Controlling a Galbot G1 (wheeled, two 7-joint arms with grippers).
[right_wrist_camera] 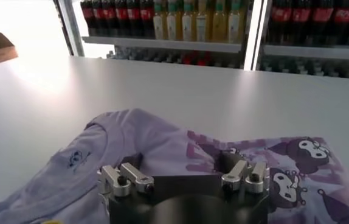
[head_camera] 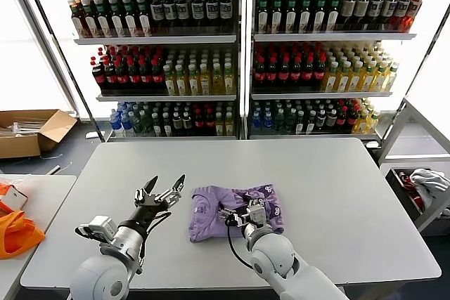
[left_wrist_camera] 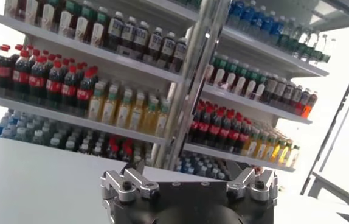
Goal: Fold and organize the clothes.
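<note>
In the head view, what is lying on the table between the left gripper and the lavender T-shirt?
Nothing: in the head view only bare white table separates the open left gripper from the lavender T-shirt.

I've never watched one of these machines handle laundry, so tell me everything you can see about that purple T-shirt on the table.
The T-shirt is lavender, looks like soft cotton, and lies partly folded on the white table, near its middle. The plain side, with the neckline, shows toward the robot's left; a flap with a dark purple-and-white cartoon print lies toward its right. The cloth is rumpled, not flat. The right gripper rests on its near middle; the left gripper hangs open beside it, not touching.
</note>
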